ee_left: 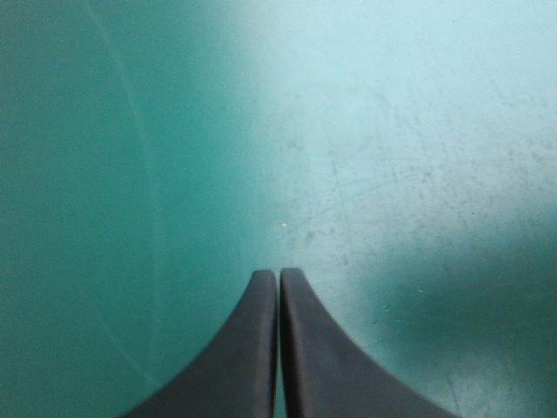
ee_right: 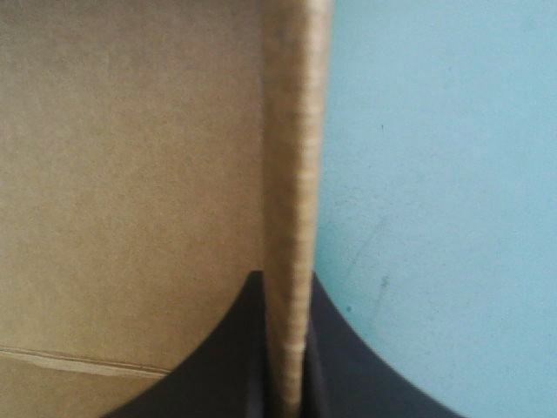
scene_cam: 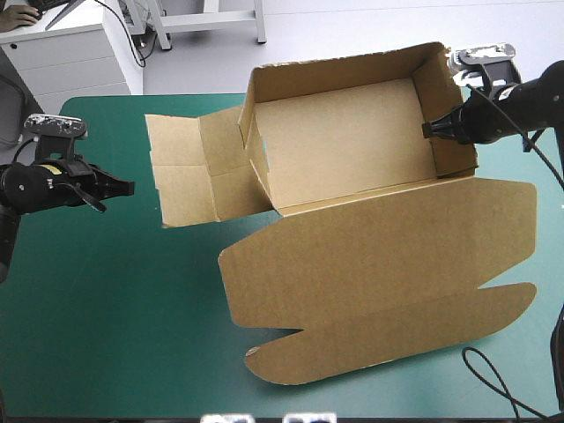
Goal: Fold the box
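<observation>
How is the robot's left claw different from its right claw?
The left gripper is shut with nothing in it, while the right gripper is shut on the box, pinching its raised end wall. The left gripper is over bare teal-green cover, apart from the box, while the right gripper is at the box's right end. Both have black fingers pressed close together.

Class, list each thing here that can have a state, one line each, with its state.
box: open tray, part-folded, far and right walls raised
lid: lying flat
left end flaps: spread outward, untucked
right gripper: shut on the box
left gripper: shut, empty, apart from the box
</observation>
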`<action>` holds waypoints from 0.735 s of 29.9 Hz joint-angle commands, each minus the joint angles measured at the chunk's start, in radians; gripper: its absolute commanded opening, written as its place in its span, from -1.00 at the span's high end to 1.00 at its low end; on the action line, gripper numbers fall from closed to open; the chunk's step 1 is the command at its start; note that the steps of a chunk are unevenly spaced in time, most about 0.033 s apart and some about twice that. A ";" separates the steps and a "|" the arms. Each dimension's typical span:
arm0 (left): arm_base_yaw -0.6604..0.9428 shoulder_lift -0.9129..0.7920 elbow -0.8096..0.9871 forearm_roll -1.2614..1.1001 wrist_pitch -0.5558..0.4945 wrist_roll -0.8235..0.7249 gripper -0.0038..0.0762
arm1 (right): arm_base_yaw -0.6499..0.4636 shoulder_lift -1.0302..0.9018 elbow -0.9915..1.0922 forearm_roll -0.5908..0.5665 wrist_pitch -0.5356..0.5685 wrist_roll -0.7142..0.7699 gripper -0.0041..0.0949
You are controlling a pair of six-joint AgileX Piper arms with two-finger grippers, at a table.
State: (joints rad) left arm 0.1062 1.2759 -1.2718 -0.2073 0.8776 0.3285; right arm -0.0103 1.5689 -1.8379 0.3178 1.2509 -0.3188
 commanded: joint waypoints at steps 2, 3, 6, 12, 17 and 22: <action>0.000 0.034 -0.027 -0.167 -0.068 0.058 0.92 | -0.018 -0.063 -0.013 0.066 -0.003 -0.012 0.96; 0.000 0.050 -0.027 -0.228 -0.068 0.093 0.92 | -0.018 -0.063 -0.011 0.068 -0.003 -0.016 0.96; 0.000 0.097 -0.027 -0.460 -0.041 0.249 0.92 | -0.018 -0.063 -0.011 0.110 -0.003 -0.027 0.96; 0.000 0.185 -0.027 -0.825 0.124 0.547 0.92 | -0.018 -0.063 -0.011 0.190 -0.005 -0.047 0.96; 0.000 0.214 -0.027 -0.972 0.229 0.616 0.92 | -0.018 -0.063 -0.011 0.178 -0.005 -0.045 0.96; 0.000 0.214 -0.027 -1.153 0.355 0.692 0.92 | -0.018 -0.063 -0.011 0.154 -0.007 -0.039 0.95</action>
State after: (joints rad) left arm 0.1062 1.5272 -1.2714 -1.1906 1.1556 0.9851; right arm -0.0197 1.5517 -1.8212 0.4352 1.2509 -0.3651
